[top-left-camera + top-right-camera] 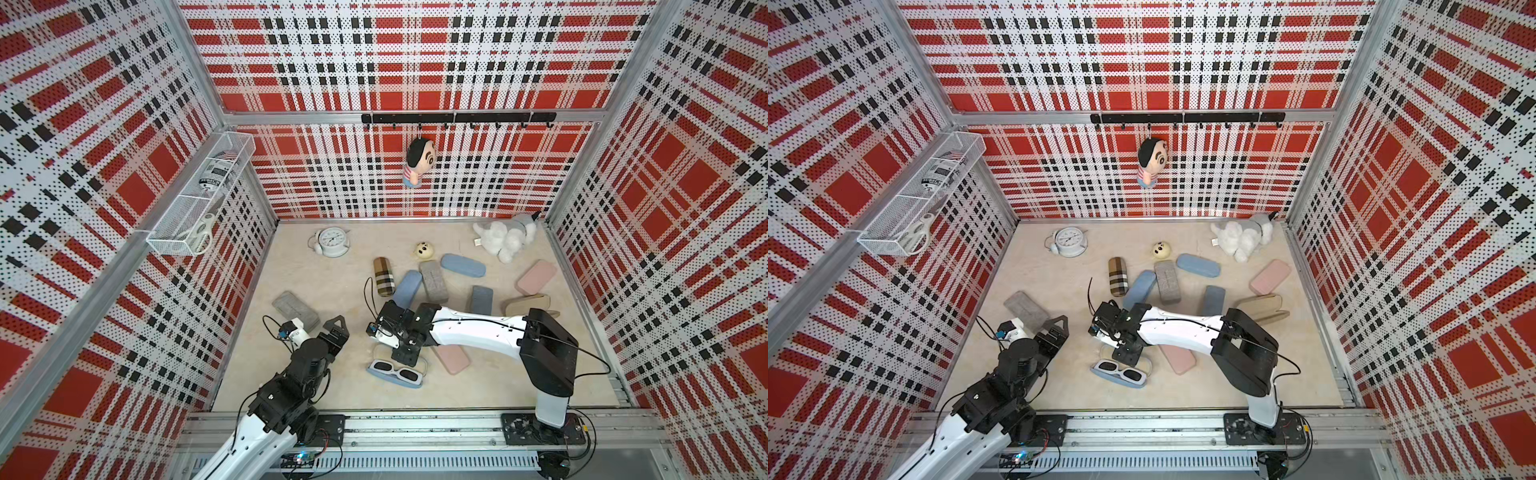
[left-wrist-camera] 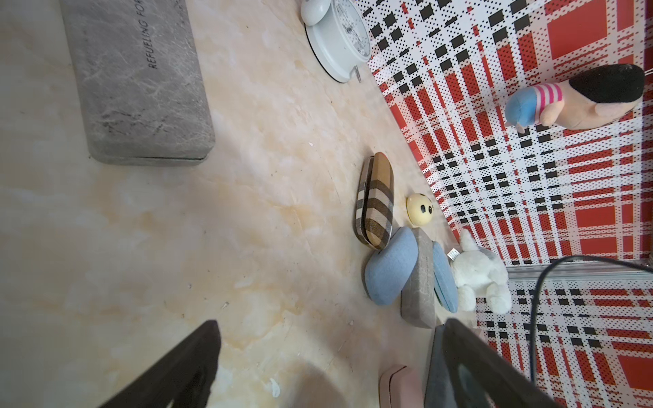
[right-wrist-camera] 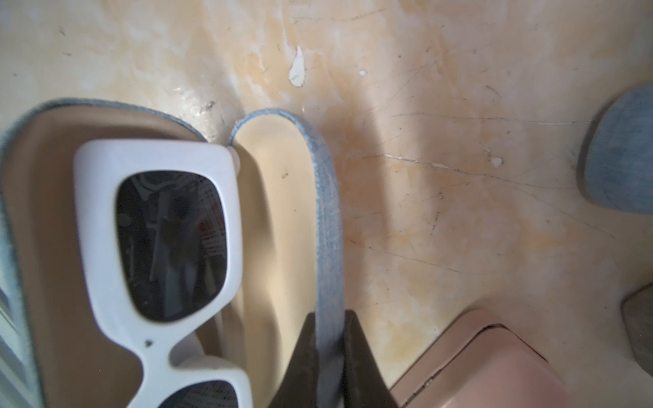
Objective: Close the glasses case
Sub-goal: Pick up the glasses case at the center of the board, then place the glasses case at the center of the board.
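The glasses case (image 1: 390, 382) (image 1: 1117, 381) is blue with a cream lining and lies open near the front middle of the floor. White sunglasses (image 1: 397, 371) (image 1: 1121, 371) (image 3: 106, 219) with dark lenses rest in its base. In the right wrist view the lid's blue rim (image 3: 327, 212) stands up beside the sunglasses. My right gripper (image 1: 405, 353) (image 1: 1126, 351) (image 3: 329, 316) is shut on that rim, one finger inside the lid and one outside. Left of the case, my left gripper (image 1: 337, 327) (image 1: 1057, 326) (image 2: 330, 323) hangs open over bare floor with nothing between its fingers.
A pink case (image 1: 451, 359) (image 3: 494, 364) lies under my right arm, close to the open case. A grey case (image 1: 295, 309) (image 2: 134, 81) lies beside my left gripper. Several more cases, a plaid one (image 1: 383, 276), a clock (image 1: 331, 241) and a white plush (image 1: 505, 237) fill the back.
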Robot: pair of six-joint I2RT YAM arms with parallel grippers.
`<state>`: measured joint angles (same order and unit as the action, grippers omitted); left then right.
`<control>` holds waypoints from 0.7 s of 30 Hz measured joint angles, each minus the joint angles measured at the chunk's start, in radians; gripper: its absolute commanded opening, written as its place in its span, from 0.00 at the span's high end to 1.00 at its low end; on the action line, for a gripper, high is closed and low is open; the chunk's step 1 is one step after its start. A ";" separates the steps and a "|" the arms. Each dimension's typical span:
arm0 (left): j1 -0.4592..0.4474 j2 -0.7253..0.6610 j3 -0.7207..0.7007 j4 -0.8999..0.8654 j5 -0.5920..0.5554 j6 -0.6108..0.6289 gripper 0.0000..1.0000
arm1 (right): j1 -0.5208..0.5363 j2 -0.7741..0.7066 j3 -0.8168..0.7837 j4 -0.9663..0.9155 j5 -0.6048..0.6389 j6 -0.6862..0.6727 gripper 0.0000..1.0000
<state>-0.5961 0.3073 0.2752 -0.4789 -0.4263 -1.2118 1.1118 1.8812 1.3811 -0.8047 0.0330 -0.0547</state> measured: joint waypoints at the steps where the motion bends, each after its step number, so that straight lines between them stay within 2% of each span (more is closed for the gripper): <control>1: 0.000 0.000 -0.001 0.000 0.000 0.000 0.02 | 0.000 0.000 0.000 -0.001 0.012 0.003 0.93; 11: 0.000 0.032 -0.027 0.026 0.004 0.000 0.02 | -0.016 0.000 0.023 -0.008 0.136 0.088 0.91; 16: 0.000 0.061 -0.041 0.066 0.014 0.001 0.02 | -0.048 0.021 0.111 -0.029 0.218 0.190 0.90; 21: 0.001 0.109 -0.055 0.117 0.033 0.002 0.02 | -0.082 0.079 0.173 -0.029 0.241 0.320 0.90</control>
<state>-0.5953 0.4168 0.2207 -0.3618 -0.3935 -1.2102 1.0298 1.9602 1.5539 -0.8337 0.2745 0.2653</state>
